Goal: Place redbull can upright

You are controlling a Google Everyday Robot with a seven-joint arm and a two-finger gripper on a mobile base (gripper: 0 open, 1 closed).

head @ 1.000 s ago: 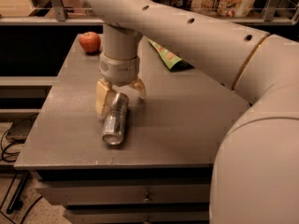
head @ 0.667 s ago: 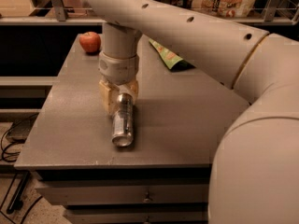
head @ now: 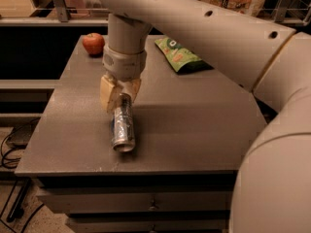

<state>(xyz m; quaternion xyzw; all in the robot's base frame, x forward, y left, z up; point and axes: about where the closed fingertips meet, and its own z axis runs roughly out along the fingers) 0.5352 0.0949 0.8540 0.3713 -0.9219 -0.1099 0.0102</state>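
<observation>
In the camera view, the gripper (head: 120,97) is seen low over the left half of the table (head: 204,125), hung from a wrist that comes straight down from the arm (head: 204,23) crossing the top of the picture. Its cream fingers (head: 109,94) are clamped on the far end of the can (head: 123,126), one on each side. The can is not upright: it is laid lengthwise toward the camera, with its shiny near end pointed at the table's front edge. Whether that near end is resting on the table or is just clear of it cannot be told.

The step in hand is judged to be the grasp before the raise: the can is held but not yet stood up. The next move would call for the held end to be lifted and the wrist turned until the can is vertical. The base would then be set flat before the fingers are parted. So slim a can would likely tip if released at a tilt.

The table is a dark grey matte top with drawers (head: 150,205) below its front. An apple (head: 93,43) is set at the far left corner and a green bag (head: 181,56) lies further right along the far side, both well apart from the can. Cables (head: 12,142) are seen on the floor at left.
</observation>
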